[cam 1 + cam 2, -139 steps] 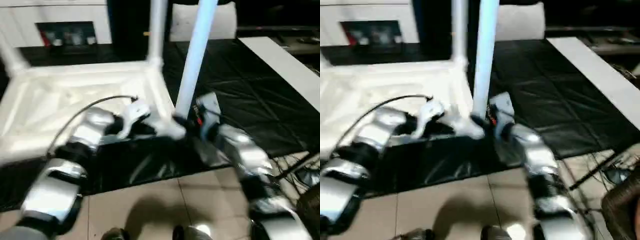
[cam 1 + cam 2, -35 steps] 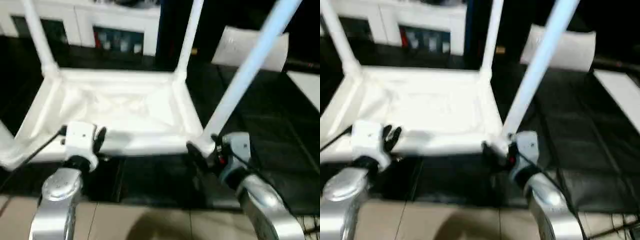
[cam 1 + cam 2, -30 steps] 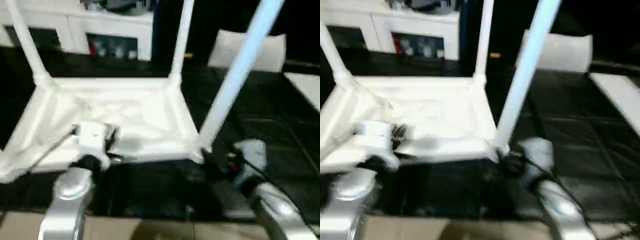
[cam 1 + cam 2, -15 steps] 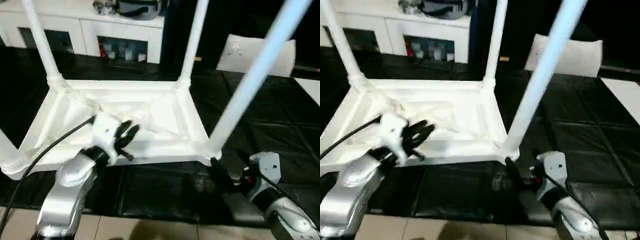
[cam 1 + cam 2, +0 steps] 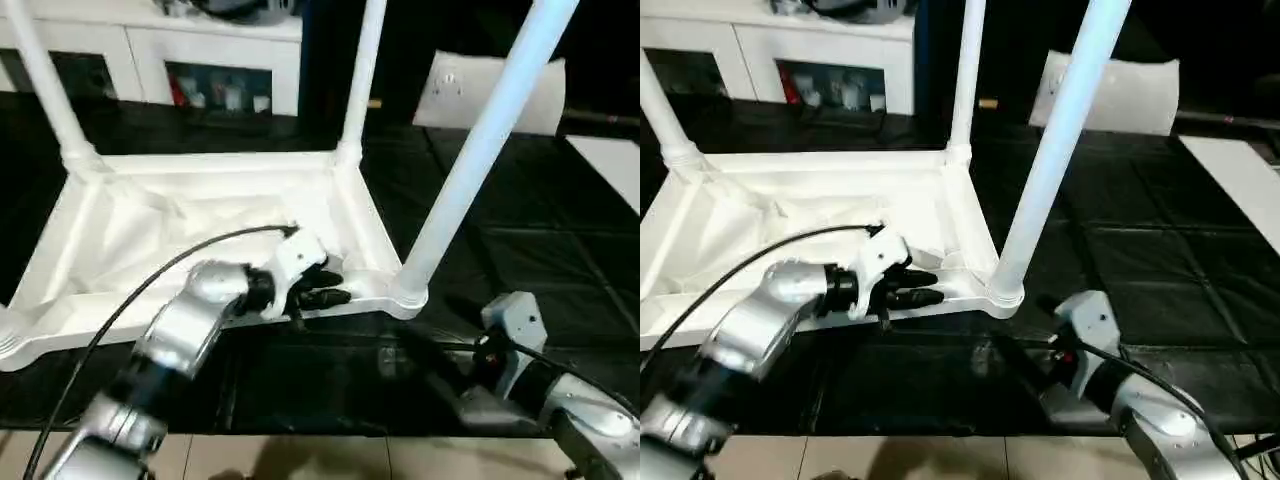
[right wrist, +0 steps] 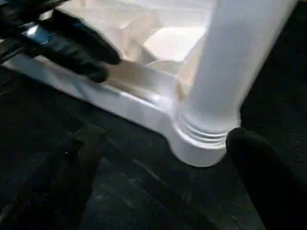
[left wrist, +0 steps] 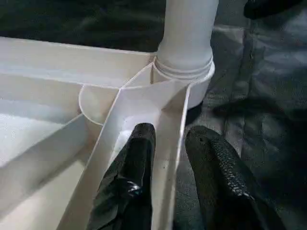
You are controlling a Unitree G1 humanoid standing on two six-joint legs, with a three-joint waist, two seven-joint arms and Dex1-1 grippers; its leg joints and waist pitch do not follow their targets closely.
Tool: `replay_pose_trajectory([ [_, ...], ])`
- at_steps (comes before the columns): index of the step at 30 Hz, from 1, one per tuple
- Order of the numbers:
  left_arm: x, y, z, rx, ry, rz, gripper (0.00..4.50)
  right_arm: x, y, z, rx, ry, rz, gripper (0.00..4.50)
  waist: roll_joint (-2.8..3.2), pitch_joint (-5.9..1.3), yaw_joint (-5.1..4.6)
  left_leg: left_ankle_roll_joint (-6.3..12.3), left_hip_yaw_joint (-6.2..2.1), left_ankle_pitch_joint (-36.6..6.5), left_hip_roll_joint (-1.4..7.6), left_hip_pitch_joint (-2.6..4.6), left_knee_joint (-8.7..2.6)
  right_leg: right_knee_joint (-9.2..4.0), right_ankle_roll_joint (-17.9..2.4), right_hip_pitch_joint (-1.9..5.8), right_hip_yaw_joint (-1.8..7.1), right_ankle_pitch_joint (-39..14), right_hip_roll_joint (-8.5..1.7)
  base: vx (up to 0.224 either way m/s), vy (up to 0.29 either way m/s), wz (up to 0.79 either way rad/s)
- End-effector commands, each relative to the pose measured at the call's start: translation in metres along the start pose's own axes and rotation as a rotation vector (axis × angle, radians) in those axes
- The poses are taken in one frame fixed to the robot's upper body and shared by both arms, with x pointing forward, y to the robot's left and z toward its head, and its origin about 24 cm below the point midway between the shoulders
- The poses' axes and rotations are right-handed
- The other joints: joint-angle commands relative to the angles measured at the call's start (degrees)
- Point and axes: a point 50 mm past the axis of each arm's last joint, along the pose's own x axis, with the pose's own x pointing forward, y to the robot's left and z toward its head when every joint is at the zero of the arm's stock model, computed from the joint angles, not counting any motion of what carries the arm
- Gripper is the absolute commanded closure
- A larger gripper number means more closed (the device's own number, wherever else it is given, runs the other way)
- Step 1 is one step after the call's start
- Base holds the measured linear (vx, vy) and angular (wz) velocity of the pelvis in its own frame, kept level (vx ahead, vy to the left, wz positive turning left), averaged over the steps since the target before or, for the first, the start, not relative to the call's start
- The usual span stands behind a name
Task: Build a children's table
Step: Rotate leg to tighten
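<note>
Black mat [image 5: 520,215] over floor, white cabinet [image 5: 150,45] behind. Tabletop [image 5: 150,235] upside down on mat, legs up. Left gripper [image 7: 168,153] reaches flat across, fingers narrowly parted astride near rim, just short of corner leg [image 5: 480,150]; clamped or not, cannot tell. Right gripper [image 6: 158,177] low, wide open, empty, facing that corner socket [image 6: 201,139]. Likely light, stiff, slick plastic; grip rim or socket, not tube

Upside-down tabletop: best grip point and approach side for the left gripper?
The near rim wall of the tabletop, beside the corner socket. Come from the robot's side, one finger inside, one outside: the wall is thin and upright. The left gripper already straddles it there.
</note>
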Motion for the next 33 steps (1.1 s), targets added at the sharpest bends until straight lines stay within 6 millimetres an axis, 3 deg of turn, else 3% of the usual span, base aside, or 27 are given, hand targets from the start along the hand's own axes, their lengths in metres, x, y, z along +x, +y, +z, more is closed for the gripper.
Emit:
replay_pose_trajectory([
  [1, 0.003, -0.001, 0.002, -0.002, 0.014, -0.046, 3.17, -0.001, 0.002, 0.007, -0.009, -0.012, 0.033, 0.0, 0.29, -3.78, 0.42, 7.23, -1.05, 2.57, 3.81, 1.14, -3.85, -2.42, -16.05, 2.11, 2.39, 18.71, -5.23, 0.0, 0.0, 0.0],
  [4, 0.004, 0.005, -0.002, 0.009, 0.101, -0.068, 3.17, 0.0, 0.001, 0.008, -0.016, -0.006, 0.034, 0.0, 0.36, -3.29, 0.64, 6.45, -0.86, -2.97, 4.26, 1.42, -4.32, -3.02, -16.97, 1.81, 2.35, 10.04, -5.28, 0.0, 0.0, 0.0],
  [6, 0.006, 0.008, -0.004, -0.012, 0.129, -0.086, 3.17, 0.001, 0.0, 0.009, -0.018, -0.004, 0.037, 0.0, 0.57, -3.1, 0.67, 4.65, -0.75, -5.71, 4.47, 1.61, -4.62, -3.34, -17.12, 1.66, 2.35, 5.53, -5.17, 0.0, 0.0, 0.0],
  [10, 0.008, 0.007, 0.001, -0.071, 0.095, -0.12, 3.17, 0.002, -0.001, 0.009, -0.021, 0.006, 0.036, 0.0, 0.51, -2.92, 0.84, 2.82, -0.46, -8.47, 4.55, 1.71, -4.88, -3.72, -16.81, 1.49, 2.46, 1.18, -5.34, 0.0, 0.0, 0.0],
  [13, 0.011, 0.012, -0.002, -0.019, 0.121, -0.066, 3.17, 0.004, 0.0, 0.008, -0.032, 0.012, 0.04, 0.0, 0.43, -2.86, 1.16, 1.72, -0.29, -9.94, 4.61, 1.79, -5.02, -4.05, -15.9, 1.26, 2.52, -1.73, -5.33, 0.0, 0.0, 0.0],
  [15, 0.012, 0.013, -0.004, 0.001, 0.137, -0.049, 2.87, 0.005, 0.0, 0.009, -0.028, 0.01, 0.042, 0.0, 0.33, -2.76, 1.36, 1.46, -0.21, -10.58, 4.6, 1.78, -5.06, -4.28, -15.09, 1.15, 2.6, -3.08, -5.34, 0.0, 0.0, 0.0],
  [21, 0.014, 0.016, -0.006, 0.051, 0.186, -0.048, 2.53, 0.01, 0.003, 0.009, -0.032, 0.012, 0.053, 0.0, 0.37, -3.03, 1.85, 1.27, 0.08, -8.4, 4.74, 1.73, -5.04, -3.98, -14.15, 1.1, 2.57, -0.5, -5.31, 0.0, 0.0, 0.0],
  [22, 0.015, 0.015, -0.006, 0.06, 0.188, -0.062, 2.92, 0.01, 0.002, 0.009, -0.034, 0.013, 0.051, 0.0, 0.45, -3.08, 1.93, 1.4, 0.07, -7.88, 4.75, 1.75, -5.03, -3.86, -14.41, 1.11, 2.54, 0.65, -5.33, 0.0, 0.0, 0.0],
  [26, 0.017, 0.015, -0.005, 0.078, 0.176, -0.069, 2.94, 0.011, 0.002, 0.009, -0.039, 0.016, 0.047, 0.0, 0.45, -3.03, 2.01, 1.37, 0.11, -8.33, 4.75, 1.75, -5.06, -3.85, -14.66, 1.12, 2.54, 0.59, -5.38, 0.0, 0.0, 0.0],
  [28, 0.018, 0.015, -0.003, 0.089, 0.165, -0.076, 3.34, 0.011, 0.001, 0.009, -0.04, 0.017, 0.045, 0.0, 0.37, -3.0, 1.97, 1.36, 0.09, -8.49, 4.8, 1.74, -5.11, -3.89, -14.7, 1.1, 2.53, 0.48, -5.37, 0.0, 0.0, 0.0],
  [31, 0.019, 0.014, -0.003, 0.094, 0.158, -0.083, 3.33, 0.011, 0.001, 0.009, -0.041, 0.017, 0.043, 0.0, 0.4, -2.94, 2.0, 1.19, 0.15, -9.09, 4.83, 1.77, -5.16, -3.98, -14.77, 1.05, 2.56, -0.37, -5.44, 0.0, 0.0, 0.0],
  [33, 0.019, 0.014, -0.003, 0.105, 0.158, -0.088, 3.74, 0.012, 0.001, 0.009, -0.041, 0.018, 0.044, 0.0, 0.31, -2.93, 2.01, 1.08, 0.13, -9.38, 4.81, 1.7, -5.17, -4.06, -14.65, 1.09, 2.58, -1.1, -5.46, 0.0, 0.0, 0.0],
])
